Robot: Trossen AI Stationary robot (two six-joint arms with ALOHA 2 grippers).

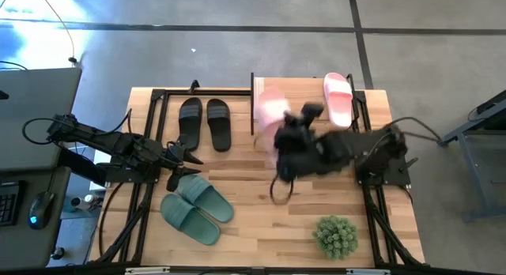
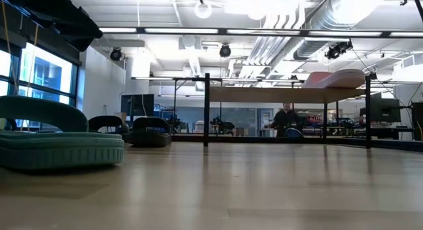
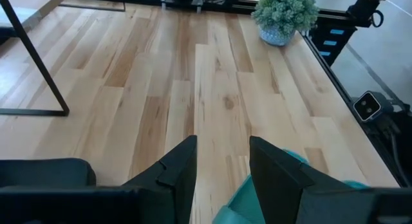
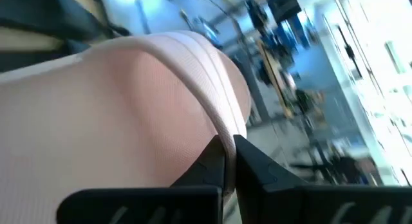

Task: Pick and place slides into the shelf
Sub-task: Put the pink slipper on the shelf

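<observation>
High view showed the right pincer (image 1: 277, 126) clamped on a pink slide (image 1: 271, 107), well above the shelf (image 1: 257, 109). Its mate (image 1: 338, 99) already lay on that shelf. The left pincer (image 1: 190, 159) waited narrowly open beside the green slides (image 1: 198, 205).

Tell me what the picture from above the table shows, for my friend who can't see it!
The right gripper holds a pale pink slide over the shelf, where the other pink slide already lies. Black slides and green slides sit on the table by the left gripper, with a spiky plant.

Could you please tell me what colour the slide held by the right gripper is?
Pale pink: the foam slide sandal clamped in the right gripper shows best in the right wrist view.
</observation>
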